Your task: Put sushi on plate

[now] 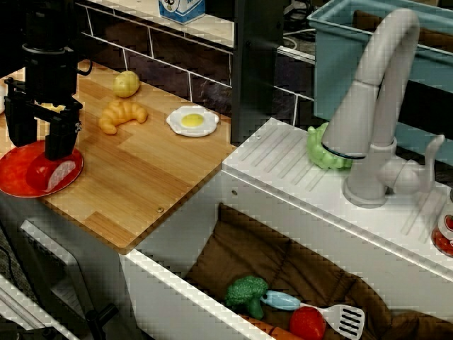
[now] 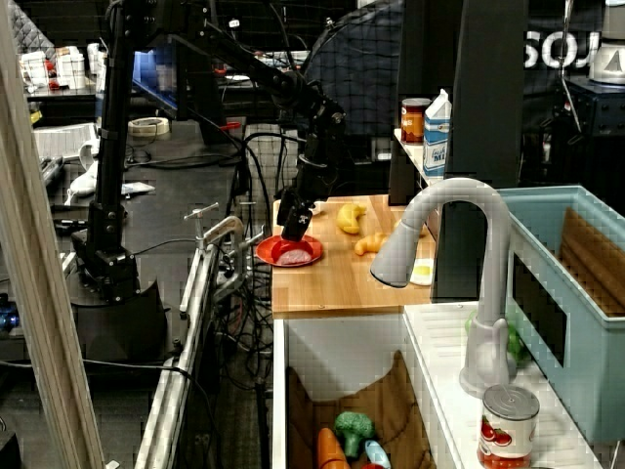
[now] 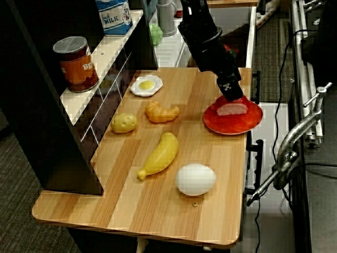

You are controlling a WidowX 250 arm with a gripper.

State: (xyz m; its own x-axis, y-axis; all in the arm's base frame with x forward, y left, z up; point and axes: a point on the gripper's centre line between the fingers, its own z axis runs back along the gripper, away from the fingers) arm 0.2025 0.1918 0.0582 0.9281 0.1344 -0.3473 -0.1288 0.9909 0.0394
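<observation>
Sink-side view: fingers (image 1: pixel 53 149) lowered onto plate (image 1: pixel 14 177), straddling sushi (image 1: pixel 60 173); grip unclear. Croissant (image 1: pixel 122 114) and fried egg (image 1: pixel 192 121) apart on worktop (image 1: pixel 141 177).
Far side view: sushi (image 2: pixel 293 256) on plate (image 2: pixel 269 252); fingers (image 2: pixel 293 233) just above.
Worktop-end view: fingers (image 3: pixel 231 95) at sushi (image 3: pixel 231 109), lying on plate (image 3: pixel 234 122); opening not discernible.

glossy plastic plate (image 3: pixel 238 122), matt wooden counter (image 3: pixel 158 190)

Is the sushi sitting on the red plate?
Touching. The view from the counter's end shows the sushi lying flat on the plate, no gap beneath it.
</observation>
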